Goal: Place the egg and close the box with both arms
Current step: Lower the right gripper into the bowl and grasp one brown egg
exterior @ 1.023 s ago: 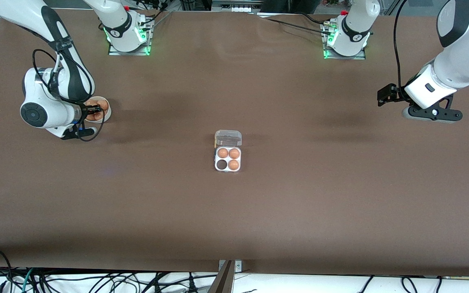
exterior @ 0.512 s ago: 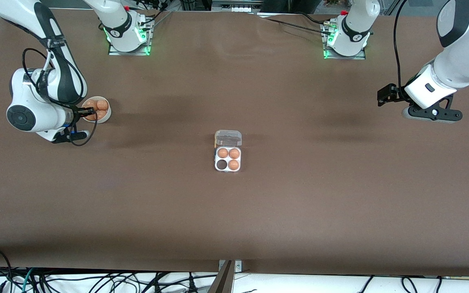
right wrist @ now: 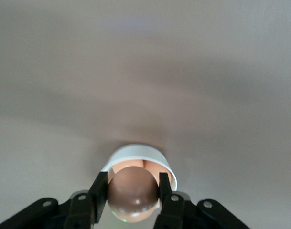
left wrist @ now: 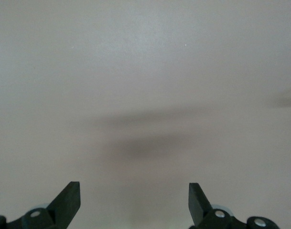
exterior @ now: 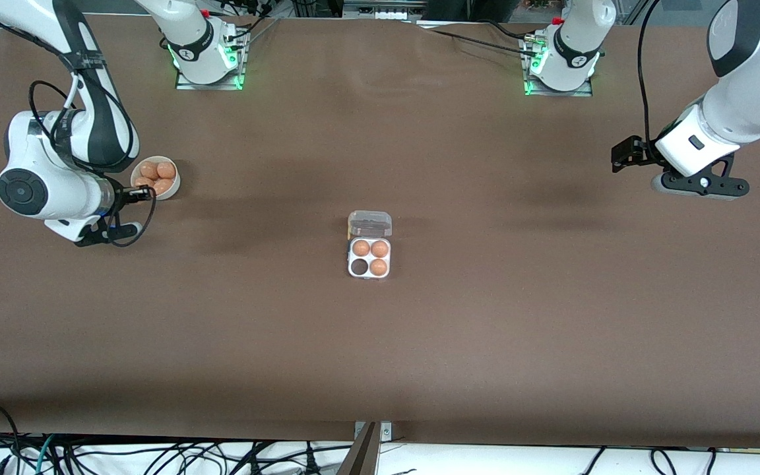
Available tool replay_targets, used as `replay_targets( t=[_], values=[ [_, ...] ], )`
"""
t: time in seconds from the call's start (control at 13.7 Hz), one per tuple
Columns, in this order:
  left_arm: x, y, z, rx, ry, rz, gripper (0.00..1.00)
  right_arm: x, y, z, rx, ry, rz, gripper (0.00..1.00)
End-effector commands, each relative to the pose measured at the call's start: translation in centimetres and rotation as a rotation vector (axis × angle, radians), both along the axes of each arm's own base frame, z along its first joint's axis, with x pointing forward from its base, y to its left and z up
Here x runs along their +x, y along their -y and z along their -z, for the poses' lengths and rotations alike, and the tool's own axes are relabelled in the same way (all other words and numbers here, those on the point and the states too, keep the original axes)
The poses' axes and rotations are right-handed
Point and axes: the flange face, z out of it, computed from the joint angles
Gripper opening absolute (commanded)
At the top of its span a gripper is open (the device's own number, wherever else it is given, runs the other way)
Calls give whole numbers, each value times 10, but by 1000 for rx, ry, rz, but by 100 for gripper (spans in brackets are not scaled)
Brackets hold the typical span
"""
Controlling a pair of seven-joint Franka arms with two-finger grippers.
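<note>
The box [exterior: 369, 258] lies mid-table, its clear lid [exterior: 369, 224] open on the side toward the robots' bases. It holds three orange-brown eggs [exterior: 370, 249], and the cell [exterior: 359, 267] nearest the front camera, toward the right arm's end, is empty. My right gripper [exterior: 145, 192] is shut on an egg [right wrist: 132, 193] well above the rim of the white bowl [exterior: 173, 173]. The bowl rim also shows in the right wrist view [right wrist: 135, 152]. My left gripper [exterior: 625, 156] is open and empty, and it waits over bare table at the left arm's end. Its fingers [left wrist: 69, 200] stand wide apart.
The white bowl holds several more eggs [exterior: 158, 171] near the right arm's end. Brown table [exterior: 518, 316] spreads between the bowl, the box and the left gripper. Cables hang along the table's front edge.
My right gripper has come up out of the bowl with an egg in it, and the arm has drawn back toward its end of the table. The left arm has not moved.
</note>
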Motion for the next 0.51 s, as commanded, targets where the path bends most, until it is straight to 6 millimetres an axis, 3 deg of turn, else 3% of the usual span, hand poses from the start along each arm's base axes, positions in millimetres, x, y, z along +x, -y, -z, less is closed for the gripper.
replay_targets(
  t=[0.0, 0.44],
  values=[
    [5, 2, -3, 3, 6, 2, 100, 15, -31, -26, 11, 62, -19, 16],
    [5, 2, -4, 3, 7, 2, 100, 43, -140, -57, 83, 265, -15, 15]
  ],
)
